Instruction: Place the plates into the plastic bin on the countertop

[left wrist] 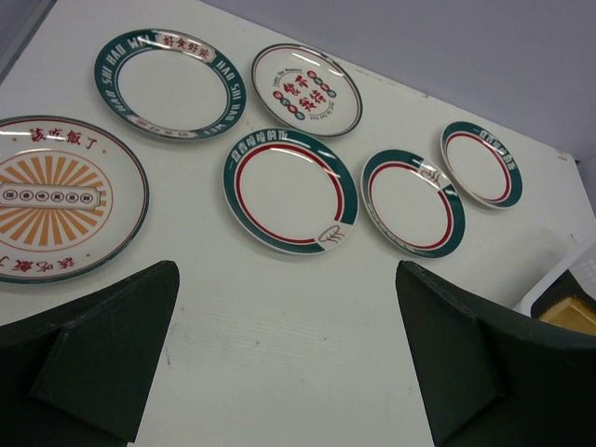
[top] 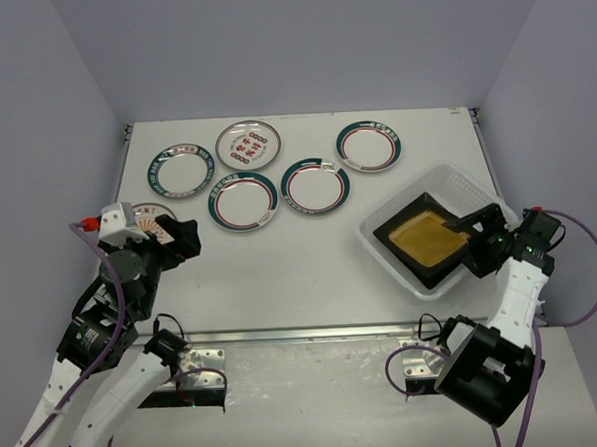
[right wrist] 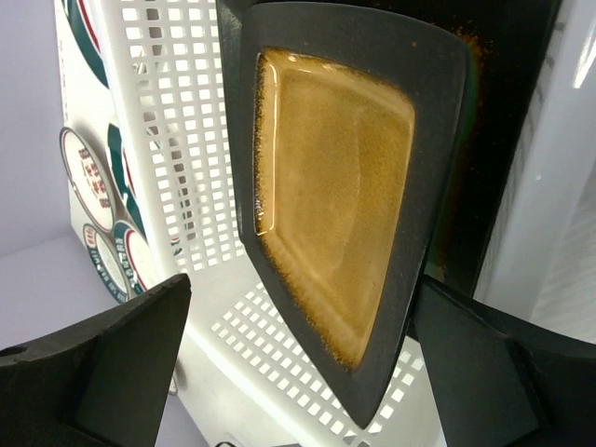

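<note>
Far left of the plastic bin (top: 452,187), the left hand (top: 182,239) hovered over the desk (top: 301,273), fingers spread wide, nothing between them. Just beside it sat the orange sunburst plate (left wrist: 58,197). Five more round plates (top: 243,200) lay spread across the desk between that one and the bin, some close together. And in the bin itself lay the amber square plate (top: 426,239), dark rim and all! At the bin's right edge the right hand (top: 476,232) stood with its fingers well apart, gripping nothing.
</note>
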You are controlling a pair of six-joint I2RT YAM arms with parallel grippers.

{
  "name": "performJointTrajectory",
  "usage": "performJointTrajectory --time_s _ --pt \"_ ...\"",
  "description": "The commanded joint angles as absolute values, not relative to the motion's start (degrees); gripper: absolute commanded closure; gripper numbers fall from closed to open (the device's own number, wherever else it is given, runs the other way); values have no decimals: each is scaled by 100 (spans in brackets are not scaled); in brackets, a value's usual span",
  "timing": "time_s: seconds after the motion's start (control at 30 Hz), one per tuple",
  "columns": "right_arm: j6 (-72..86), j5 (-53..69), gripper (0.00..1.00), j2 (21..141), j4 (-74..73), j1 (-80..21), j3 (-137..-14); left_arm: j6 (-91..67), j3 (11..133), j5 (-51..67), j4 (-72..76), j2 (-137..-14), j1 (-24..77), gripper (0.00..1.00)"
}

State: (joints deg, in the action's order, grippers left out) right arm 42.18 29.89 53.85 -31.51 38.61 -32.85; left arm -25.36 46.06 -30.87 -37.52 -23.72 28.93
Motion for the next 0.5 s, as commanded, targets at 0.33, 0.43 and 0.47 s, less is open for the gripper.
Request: performJointTrajectory --time_s 0.33,0.43,0.47 --pt "3843 2210 1 5377 -3564 3462 -4243 -2540 4644 -3073 -3607 -2568 2953 0" --pt "3819 2385 1 5462 -3673 3296 -4372 -2540 4652 -3070 -3606 -2624 2953 0" --pt "3804 2401 1 5445 -3673 3212 -4445 -2542 4661 -3077 -3615 -2670 2954 0"
